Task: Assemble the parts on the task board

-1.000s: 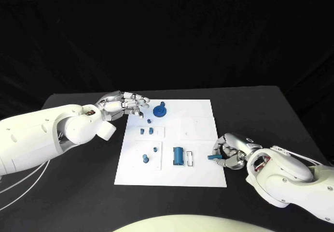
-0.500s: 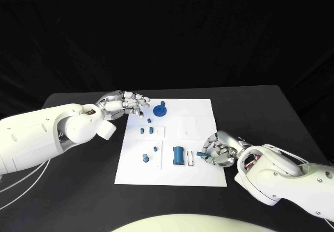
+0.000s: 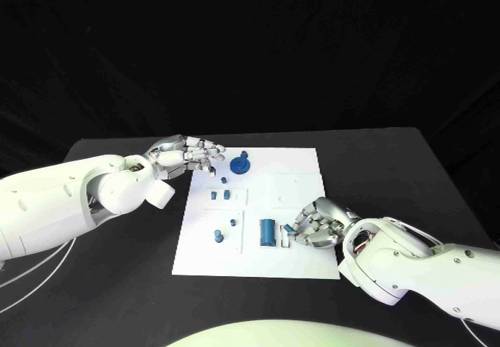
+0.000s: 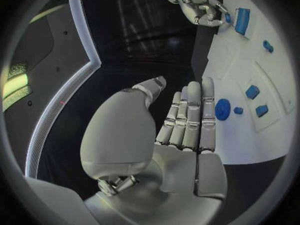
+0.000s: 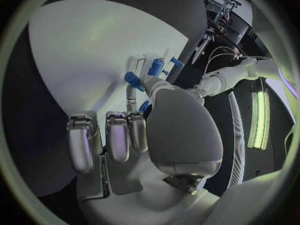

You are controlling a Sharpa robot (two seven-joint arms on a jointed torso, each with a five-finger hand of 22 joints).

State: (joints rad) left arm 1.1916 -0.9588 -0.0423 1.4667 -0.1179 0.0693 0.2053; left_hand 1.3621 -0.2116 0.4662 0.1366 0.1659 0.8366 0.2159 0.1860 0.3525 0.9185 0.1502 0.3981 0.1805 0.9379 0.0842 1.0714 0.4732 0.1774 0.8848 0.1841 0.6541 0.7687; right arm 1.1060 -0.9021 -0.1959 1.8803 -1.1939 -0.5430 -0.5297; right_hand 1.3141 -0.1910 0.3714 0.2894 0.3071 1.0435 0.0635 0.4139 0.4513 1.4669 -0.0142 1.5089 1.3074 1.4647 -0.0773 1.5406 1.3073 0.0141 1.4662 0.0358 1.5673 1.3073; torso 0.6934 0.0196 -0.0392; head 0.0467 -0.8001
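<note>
The white task board lies in the middle of the black table. My right hand is over its right edge and pinches a small blue part at its fingertips, right beside a blue cylinder lying in a slot. The right wrist view shows that small blue part at the fingertips just above the board. My left hand hovers at the board's far left corner, fingers straight and together, holding nothing. A round blue knob stands close to it.
Two small blue parts sit in a recess on the board's left side, and a blue peg stands nearer the front. In the left wrist view the knob lies just right of my left fingers. Black table surrounds the board.
My right hand has moved left from the table onto the board's right edge, carrying the small blue part up to the cylinder. The left hand has stayed put.
</note>
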